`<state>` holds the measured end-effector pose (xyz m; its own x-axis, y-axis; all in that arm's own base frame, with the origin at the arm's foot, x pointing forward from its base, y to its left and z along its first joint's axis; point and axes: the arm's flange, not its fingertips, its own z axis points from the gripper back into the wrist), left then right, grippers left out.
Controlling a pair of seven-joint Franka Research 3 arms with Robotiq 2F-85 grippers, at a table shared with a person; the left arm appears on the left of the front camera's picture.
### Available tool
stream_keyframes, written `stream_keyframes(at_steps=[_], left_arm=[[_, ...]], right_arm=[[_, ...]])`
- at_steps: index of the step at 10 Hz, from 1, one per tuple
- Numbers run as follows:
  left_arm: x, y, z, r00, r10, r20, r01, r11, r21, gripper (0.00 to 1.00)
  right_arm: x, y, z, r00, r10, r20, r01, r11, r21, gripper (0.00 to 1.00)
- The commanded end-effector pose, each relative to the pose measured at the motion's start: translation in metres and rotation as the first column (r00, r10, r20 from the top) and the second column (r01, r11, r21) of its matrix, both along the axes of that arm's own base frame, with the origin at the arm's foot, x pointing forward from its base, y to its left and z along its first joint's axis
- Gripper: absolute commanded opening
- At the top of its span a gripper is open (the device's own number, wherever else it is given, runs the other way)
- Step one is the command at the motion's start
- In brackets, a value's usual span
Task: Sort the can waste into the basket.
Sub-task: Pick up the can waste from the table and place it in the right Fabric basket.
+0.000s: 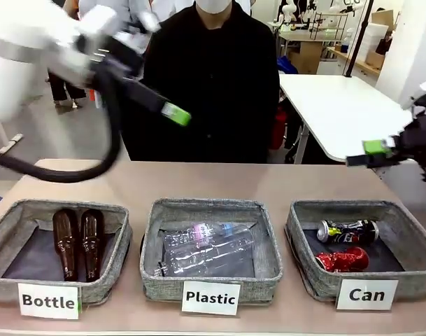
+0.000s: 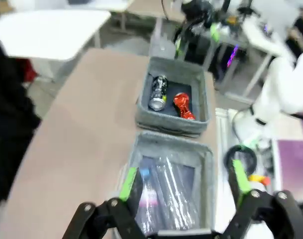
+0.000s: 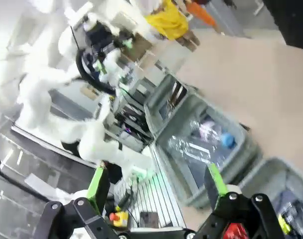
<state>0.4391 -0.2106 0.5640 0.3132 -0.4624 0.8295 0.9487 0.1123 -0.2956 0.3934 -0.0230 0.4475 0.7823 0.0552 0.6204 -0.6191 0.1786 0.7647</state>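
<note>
With cans [image 1: 347, 231] in basket [image 1: 301, 262]

You're looking at two white, rounded arms, glossy shells blurring at the left edge. A thick black cable [image 1: 73, 171] loops off the left arm. Your left gripper [image 2: 183, 181] is black, angular linkages with round pivot pins, each finger tipped with a bright green pad [image 2: 127, 183]. Your right gripper [image 3: 156, 186] matches it: black links, silver-ringed pivots, green pads [image 3: 98, 182]. From the front, its black body ends in one green tip. Across from you, the person [image 1: 211, 84] wears a black long-sleeved top.
</note>
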Motion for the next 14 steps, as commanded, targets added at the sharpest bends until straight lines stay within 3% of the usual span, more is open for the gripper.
stream_keyframes(at_steps=[1,2,4,6,7,8,14], left_arm=[[-0.011,0.096,-0.022,0.982,0.109,-0.153,-0.132,0.98,-0.149,0.89],[-0.01,0.15,-0.039,0.954,0.147,-0.26,-0.206,0.954,-0.218,0.89],[-0.024,0.235,-0.08,0.905,0.209,-0.37,-0.345,0.869,-0.354,0.89],[-0.05,0.303,-0.118,0.84,0.312,-0.445,-0.511,0.731,-0.452,0.89],[-0.053,0.319,-0.133,0.825,0.34,-0.451,-0.541,0.705,-0.459,0.89],[-0.046,0.298,-0.113,0.852,0.279,-0.443,-0.457,0.81,-0.368,0.89],[-0.046,0.298,-0.113,0.852,0.279,-0.443,-0.457,0.81,-0.368,0.89]], right_arm=[[0.019,0.021,-0.006,0.992,-0.117,-0.049,0.121,0.988,0.091,1.0],[0.027,0.03,-0.01,0.978,-0.19,-0.08,0.197,0.977,0.087,1.0],[0.034,0.029,-0.006,0.976,-0.204,-0.076,0.208,0.976,0.056,1.0],[0.029,0.017,-0.003,0.974,-0.217,-0.059,0.217,0.976,-0.006,1.0],[0.035,0.022,-0.014,0.98,-0.192,-0.056,0.195,0.979,0.063,1.0],[0.035,0.022,-0.014,0.98,-0.192,-0.056,0.195,0.979,0.063,1.0],[0.035,0.022,-0.014,0.98,-0.192,-0.056,0.195,0.979,0.063,1.0]])
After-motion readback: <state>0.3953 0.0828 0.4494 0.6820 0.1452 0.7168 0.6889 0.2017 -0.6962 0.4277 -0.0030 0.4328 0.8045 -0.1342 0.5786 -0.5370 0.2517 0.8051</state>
